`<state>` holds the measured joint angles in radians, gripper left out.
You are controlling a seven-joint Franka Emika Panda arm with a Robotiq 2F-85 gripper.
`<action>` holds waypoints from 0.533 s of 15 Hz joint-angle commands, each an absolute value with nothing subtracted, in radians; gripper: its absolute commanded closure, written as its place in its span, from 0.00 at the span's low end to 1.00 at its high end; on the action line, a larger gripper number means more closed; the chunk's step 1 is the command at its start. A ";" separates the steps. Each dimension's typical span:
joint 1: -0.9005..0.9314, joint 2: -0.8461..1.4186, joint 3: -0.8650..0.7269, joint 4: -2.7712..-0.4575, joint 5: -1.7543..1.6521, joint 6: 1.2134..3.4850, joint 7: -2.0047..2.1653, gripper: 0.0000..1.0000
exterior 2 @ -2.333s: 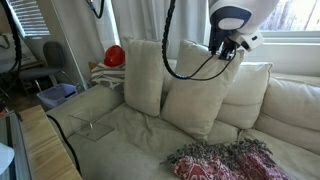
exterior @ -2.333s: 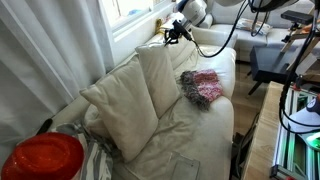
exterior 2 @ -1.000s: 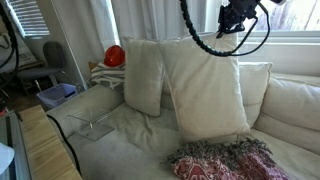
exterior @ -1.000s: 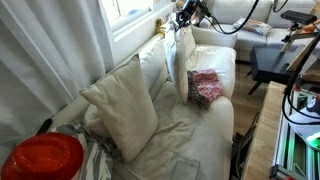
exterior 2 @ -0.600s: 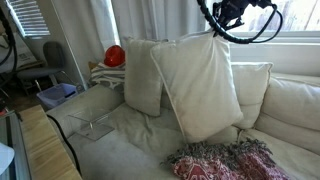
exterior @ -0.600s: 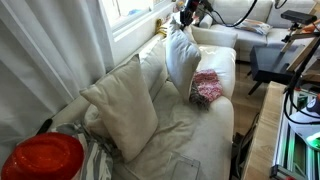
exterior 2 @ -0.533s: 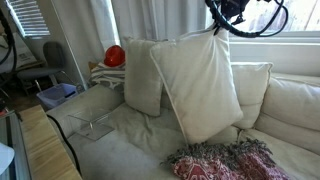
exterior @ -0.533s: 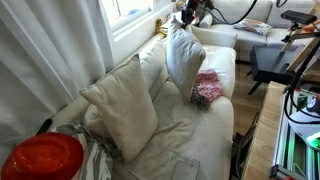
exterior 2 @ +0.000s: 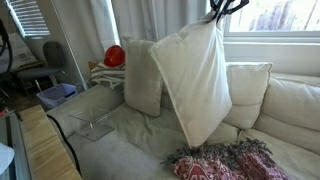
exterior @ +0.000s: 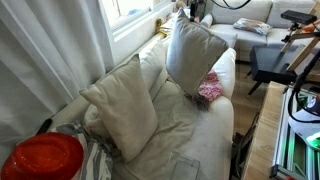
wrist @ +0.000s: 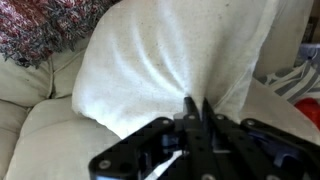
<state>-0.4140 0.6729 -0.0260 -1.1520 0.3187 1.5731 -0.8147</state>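
My gripper [wrist: 196, 106] is shut on the top corner of a cream cushion [wrist: 170, 55] and holds it up above the sofa. In both exterior views the cushion [exterior: 192, 55] [exterior 2: 195, 80] hangs by that corner from the gripper [exterior: 193, 12] [exterior 2: 218, 16], its lower corner just over the seat. A second cream cushion [exterior: 122, 105] [exterior 2: 140, 75] leans against the sofa back. A pink and maroon knitted blanket [exterior: 210, 88] [exterior 2: 225, 160] lies on the seat below the hanging cushion; it also shows in the wrist view [wrist: 45, 30].
The cream sofa [exterior: 190, 135] [exterior 2: 120, 145] stands under a window with white curtains [exterior: 45, 45]. A red round object [exterior: 42, 160] [exterior 2: 115, 55] sits at the sofa's end. A small clear table [exterior 2: 85, 125] stands on the sofa seat and a blue bin [exterior 2: 55, 95] on the floor. A black chair [exterior: 268, 65] is beyond.
The gripper has pinched the cushion's top corner and lifted it off the sofa back. The cushion now hangs higher and has swung out over the blanket.
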 commanded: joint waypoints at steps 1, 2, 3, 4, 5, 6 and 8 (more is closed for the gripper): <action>-0.380 0.618 -0.019 -1.283 0.264 1.568 -0.898 0.98; -0.368 0.616 -0.014 -1.312 0.272 1.575 -0.889 0.98; -0.355 0.615 -0.013 -1.344 0.280 1.599 -0.876 0.98; -0.341 0.616 -0.012 -1.373 0.295 1.621 -0.844 0.98; -0.332 0.619 -0.007 -1.395 0.303 1.644 -0.828 0.98; -0.321 0.617 -0.001 -1.416 0.315 1.641 -0.803 0.98; -0.305 0.616 0.013 -1.448 0.322 1.631 -0.790 0.98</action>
